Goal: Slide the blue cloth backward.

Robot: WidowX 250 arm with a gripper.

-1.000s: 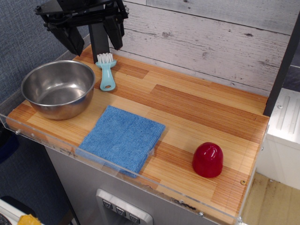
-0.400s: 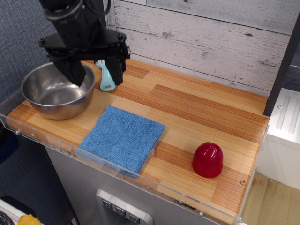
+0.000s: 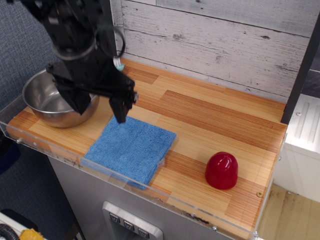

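Note:
The blue cloth [image 3: 131, 148] lies flat and folded on the wooden counter [image 3: 210, 115], near its front edge, left of centre. My gripper [image 3: 100, 111] hangs open well above the cloth's rear left edge. One black finger [image 3: 120, 108] points down at the cloth's back edge; the other finger [image 3: 80, 103] is in front of the steel bowl. The fingertips do not touch the cloth.
A steel bowl [image 3: 42, 102] stands at the left, partly hidden by my arm. A red dome-shaped object [image 3: 221, 170] sits at the front right. A clear plastic lip [image 3: 165, 197] runs along the counter's front. A whitewashed plank wall [image 3: 220, 40] stands behind.
My gripper has come down and forward from the back left corner to the cloth's rear edge. The teal brush is now almost hidden behind my arm. The cloth has not moved.

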